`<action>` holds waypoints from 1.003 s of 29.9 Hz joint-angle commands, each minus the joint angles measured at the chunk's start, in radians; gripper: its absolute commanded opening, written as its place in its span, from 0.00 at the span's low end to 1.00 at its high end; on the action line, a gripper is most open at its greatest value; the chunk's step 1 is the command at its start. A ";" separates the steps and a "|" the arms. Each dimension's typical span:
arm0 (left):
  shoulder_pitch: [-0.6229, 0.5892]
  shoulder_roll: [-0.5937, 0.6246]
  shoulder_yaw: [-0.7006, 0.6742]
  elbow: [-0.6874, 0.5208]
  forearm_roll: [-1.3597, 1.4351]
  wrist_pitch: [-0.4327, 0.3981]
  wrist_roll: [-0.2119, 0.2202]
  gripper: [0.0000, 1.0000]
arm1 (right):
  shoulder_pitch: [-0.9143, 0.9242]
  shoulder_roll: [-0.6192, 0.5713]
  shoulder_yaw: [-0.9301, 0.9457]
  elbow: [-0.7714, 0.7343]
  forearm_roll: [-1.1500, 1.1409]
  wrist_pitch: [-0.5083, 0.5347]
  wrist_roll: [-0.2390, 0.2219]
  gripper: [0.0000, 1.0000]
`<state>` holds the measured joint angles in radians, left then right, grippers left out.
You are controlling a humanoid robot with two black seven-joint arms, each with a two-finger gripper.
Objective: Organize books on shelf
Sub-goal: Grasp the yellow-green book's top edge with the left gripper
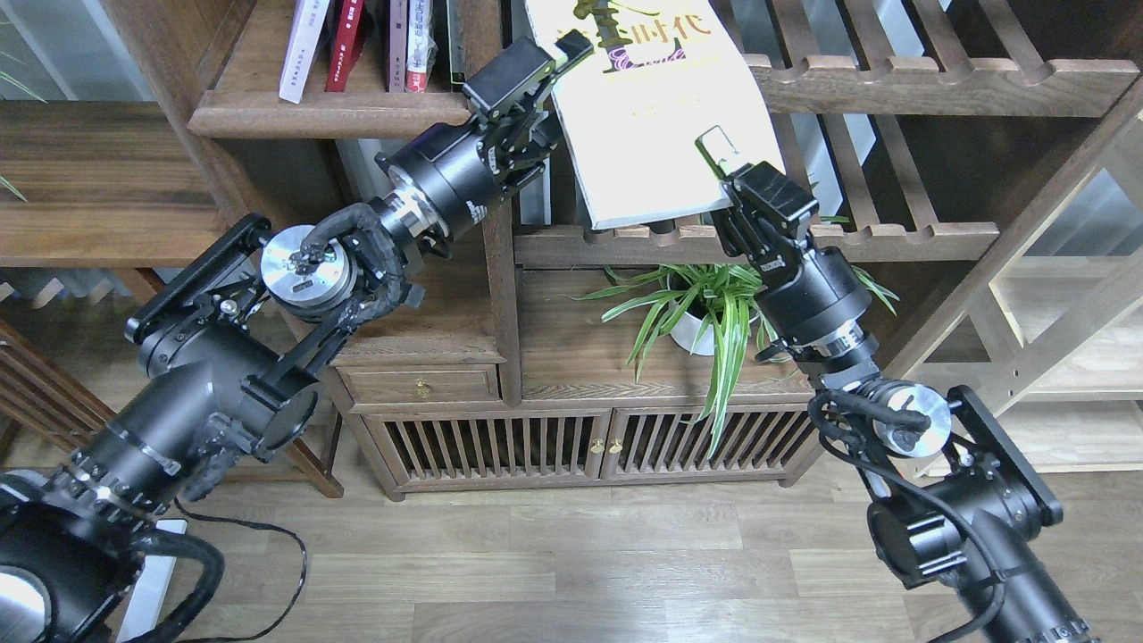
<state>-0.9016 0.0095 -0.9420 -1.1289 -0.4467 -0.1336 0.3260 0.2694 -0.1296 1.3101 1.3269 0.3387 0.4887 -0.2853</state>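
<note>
A large white book [652, 116] leans tilted across the slatted rack. My right gripper [720, 179] is shut on its lower right corner, one finger lying on the cover. My left gripper [555, 94] is open at the book's left edge, with its upper finger [571, 45] against the cover's top left. The dark-brown shelf [330, 114] is at the upper left, left of my left gripper. A white book [302, 45], a red one [348, 40] and a few more stand upright on it.
A vertical wooden post [489, 36] stands between the shelf and the slatted racks [938, 85]. A potted spider plant [705, 313] sits on the cabinet [571, 357] below the held book. Pale light-wood shelving [1072, 357] is at the right.
</note>
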 commanded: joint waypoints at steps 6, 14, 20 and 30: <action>-0.037 0.000 -0.012 0.067 -0.001 0.028 0.062 0.95 | 0.010 0.031 -0.002 0.000 -0.032 0.000 0.000 0.02; -0.045 -0.002 -0.012 0.075 -0.003 0.026 0.077 0.89 | 0.010 0.031 -0.008 0.000 -0.032 0.000 -0.001 0.02; -0.043 -0.008 -0.012 0.073 -0.004 0.014 0.087 0.81 | 0.010 0.028 -0.008 -0.003 -0.032 0.000 -0.002 0.02; -0.036 -0.010 -0.011 0.072 -0.003 -0.083 0.085 0.58 | 0.007 0.028 -0.008 -0.003 -0.033 0.000 -0.002 0.03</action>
<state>-0.9363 0.0001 -0.9549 -1.0567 -0.4502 -0.2097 0.4119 0.2760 -0.1026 1.3026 1.3238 0.3055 0.4892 -0.2865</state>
